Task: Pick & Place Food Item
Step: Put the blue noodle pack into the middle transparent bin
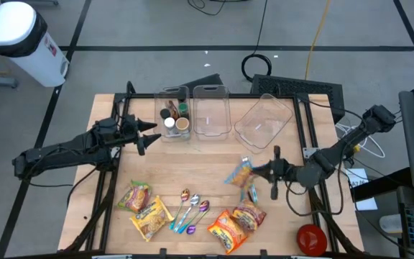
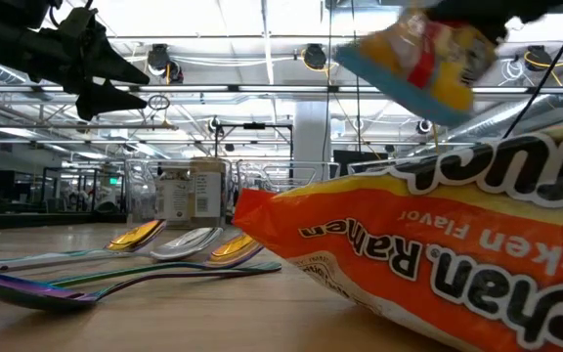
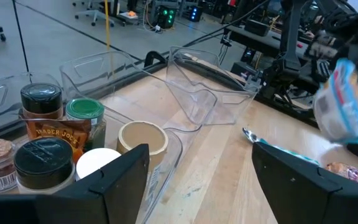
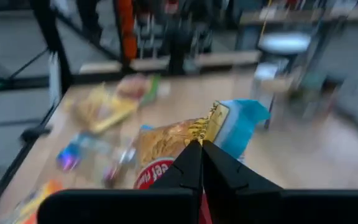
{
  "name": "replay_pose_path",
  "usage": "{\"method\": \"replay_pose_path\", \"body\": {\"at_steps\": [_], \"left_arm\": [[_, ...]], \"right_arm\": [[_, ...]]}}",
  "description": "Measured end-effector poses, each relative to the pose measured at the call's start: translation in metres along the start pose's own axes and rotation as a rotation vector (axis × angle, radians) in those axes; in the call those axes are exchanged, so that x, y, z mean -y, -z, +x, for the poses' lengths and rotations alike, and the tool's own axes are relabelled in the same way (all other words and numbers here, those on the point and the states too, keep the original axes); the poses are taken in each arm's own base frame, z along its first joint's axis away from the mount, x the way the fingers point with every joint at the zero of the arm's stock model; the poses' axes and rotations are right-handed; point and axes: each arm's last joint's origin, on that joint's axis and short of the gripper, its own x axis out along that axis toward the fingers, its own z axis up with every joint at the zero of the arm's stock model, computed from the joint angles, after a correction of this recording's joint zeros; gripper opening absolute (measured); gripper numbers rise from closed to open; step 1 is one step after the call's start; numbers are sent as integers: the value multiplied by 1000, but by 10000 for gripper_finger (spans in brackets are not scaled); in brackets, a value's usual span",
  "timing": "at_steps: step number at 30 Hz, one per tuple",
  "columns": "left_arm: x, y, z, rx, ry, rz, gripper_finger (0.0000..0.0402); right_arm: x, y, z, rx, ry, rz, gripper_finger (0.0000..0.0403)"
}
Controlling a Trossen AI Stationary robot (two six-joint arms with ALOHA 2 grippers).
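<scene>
Pinching the light, crinkly snack packet [image 1: 239, 173] by its edge at centre-right, the right tool [image 1: 261, 172] is clamped on it; left tool [image 1: 147, 134] gapes idle.

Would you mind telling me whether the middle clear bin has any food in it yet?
No: in the high view the middle clear bin holds nothing, and the right gripper holds the snack packet above the table.

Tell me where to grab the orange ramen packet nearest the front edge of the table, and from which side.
Grip the orange ramen packet across its middle, coming straight down from above. It lies flat, so only its top face is open; the packet touching its right side and the spoons on its left crowd a sideways approach. Either short edge would also pinch.
</scene>
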Motion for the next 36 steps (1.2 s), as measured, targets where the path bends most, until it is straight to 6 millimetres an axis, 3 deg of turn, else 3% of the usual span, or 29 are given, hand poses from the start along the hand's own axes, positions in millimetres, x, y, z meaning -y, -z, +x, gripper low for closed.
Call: {"method": "replay_pose_path", "body": {"at_steps": [9,16,26,32,36], "left_arm": [[0,0,0,0,0,0,283],[0,0,0,0,0,0,274],[0,0,0,0,0,0,291],[0,0,0,0,0,0,293],[0,0,0,0,0,0,288]], "right_arm": [[28,-23,44,205,139,-184,0],[71,-28,83,324,91,-166,0],[139,-19,118,457,332,-131,0],[177,-24,154,436,385,-174,0],[204,-29,186,293,435,-293,0]]}}
